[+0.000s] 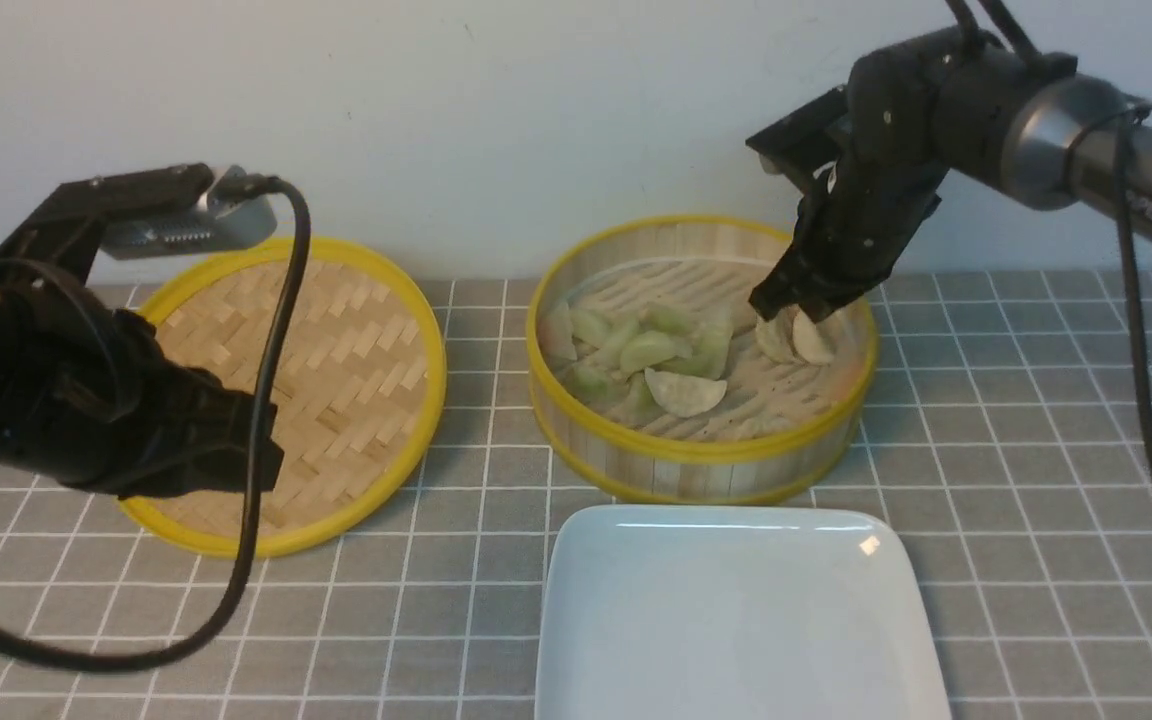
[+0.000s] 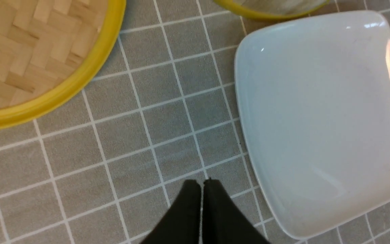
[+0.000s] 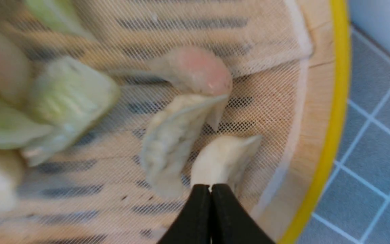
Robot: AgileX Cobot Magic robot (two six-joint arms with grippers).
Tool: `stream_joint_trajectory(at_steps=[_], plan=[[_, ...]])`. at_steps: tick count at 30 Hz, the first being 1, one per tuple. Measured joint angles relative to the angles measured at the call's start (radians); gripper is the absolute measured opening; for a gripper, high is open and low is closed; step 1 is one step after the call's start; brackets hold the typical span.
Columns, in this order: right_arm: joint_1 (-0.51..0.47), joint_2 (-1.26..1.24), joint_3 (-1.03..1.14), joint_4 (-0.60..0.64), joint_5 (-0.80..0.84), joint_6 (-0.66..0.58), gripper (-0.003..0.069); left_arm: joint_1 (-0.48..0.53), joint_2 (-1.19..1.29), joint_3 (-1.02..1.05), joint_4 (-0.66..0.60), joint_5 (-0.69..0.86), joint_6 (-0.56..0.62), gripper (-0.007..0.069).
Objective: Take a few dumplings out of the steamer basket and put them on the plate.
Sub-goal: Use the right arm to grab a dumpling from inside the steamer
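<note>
The steamer basket [image 1: 701, 452] stands at the back centre and holds several dumplings [image 1: 648, 352], pale green and cream-white. My right gripper [image 1: 786, 305] reaches down into the basket's right side. In the right wrist view it [image 3: 211, 186] is shut and empty, with a cream-white dumpling [image 3: 223, 159] just beyond its tips, low over the mesh liner near the basket wall [image 3: 333, 118]. A greyish dumpling [image 3: 168, 142] and a pinkish one [image 3: 195, 69] lie beside it. The plate [image 1: 736, 620] is bare, in front of the basket. My left gripper [image 2: 201, 183] is shut and empty over the cloth, beside the plate [image 2: 317, 112].
The flat woven yellow-rimmed lid [image 1: 336, 380] lies left of the basket, partly hidden by my left arm [image 1: 86, 390]; it shows in the left wrist view [image 2: 29, 51] too. A grey checked cloth [image 1: 1016, 480] covers the table. A pale wall stands close behind.
</note>
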Motion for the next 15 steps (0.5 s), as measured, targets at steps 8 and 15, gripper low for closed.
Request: stream_joint_trajectory(at_steps=[8, 15], plan=[[0.001, -0.023, -0.035, 0.051, 0.094, -0.02, -0.0008, -0.048, 0.103, -0.166, 0.001, 0.089, -0.008, -0.0005], [0.001, 0.044, -0.034, 0.009, -0.032, 0.033, 0.0169, -0.148, 0.121, -0.176, 0.046, 0.097, -0.009, -0.0005]])
